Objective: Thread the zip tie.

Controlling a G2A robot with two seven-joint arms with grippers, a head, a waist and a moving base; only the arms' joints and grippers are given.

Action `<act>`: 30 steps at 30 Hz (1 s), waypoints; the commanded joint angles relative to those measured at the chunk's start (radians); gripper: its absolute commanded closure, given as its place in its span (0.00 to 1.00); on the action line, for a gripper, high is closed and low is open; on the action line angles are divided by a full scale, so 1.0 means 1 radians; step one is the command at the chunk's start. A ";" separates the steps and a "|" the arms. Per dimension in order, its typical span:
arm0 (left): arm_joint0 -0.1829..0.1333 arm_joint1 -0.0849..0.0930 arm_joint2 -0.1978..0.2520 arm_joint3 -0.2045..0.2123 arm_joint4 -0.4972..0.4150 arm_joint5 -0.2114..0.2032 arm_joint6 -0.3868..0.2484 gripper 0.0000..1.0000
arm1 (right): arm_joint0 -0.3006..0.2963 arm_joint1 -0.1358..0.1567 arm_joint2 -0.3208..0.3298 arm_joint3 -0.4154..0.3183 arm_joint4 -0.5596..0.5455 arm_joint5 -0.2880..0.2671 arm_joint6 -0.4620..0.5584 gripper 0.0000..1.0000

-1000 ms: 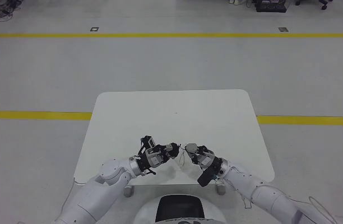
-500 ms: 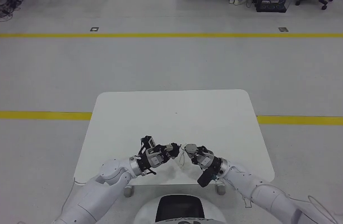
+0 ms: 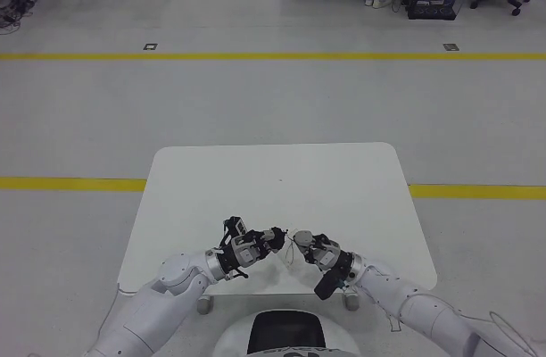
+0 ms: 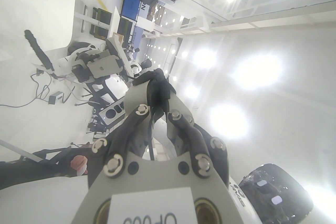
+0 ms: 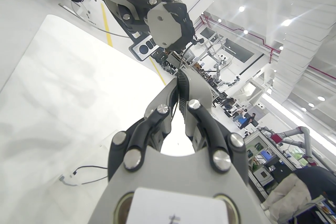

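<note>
Zip tie (image 5: 179, 63) between right fingers (image 5: 195, 88)

The zip tie (image 5: 179, 64) is a thin black strip. It is up in the air and does not lie on the surface (image 3: 344, 178). It hangs over the part of the surface closest to the robot. The right jaws are pressed together on it, and the strip sticks out past their tips. From there it bends a little and crosses a short gap to the left jaws. The left jaws pinch its other end between their black tips. A bit more of the strip runs back between the right jaws, toward the wrist. A thin black piece also runs back between the left jaws. From above it looks like a tiny dark line between the two sets of jaws.
</note>
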 commanded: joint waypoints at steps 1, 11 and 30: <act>0.000 0.000 0.000 0.000 0.001 0.000 0.000 1.00 | -0.001 0.000 0.001 0.001 0.000 0.000 -0.002 0.86; -0.001 0.000 0.003 0.003 0.003 0.002 0.002 1.00 | -0.005 -0.002 0.009 0.003 0.000 0.000 -0.007 0.97; -0.007 -0.001 0.008 0.009 -0.001 0.004 0.004 1.00 | 0.008 -0.001 -0.008 0.015 0.000 0.000 -0.007 1.00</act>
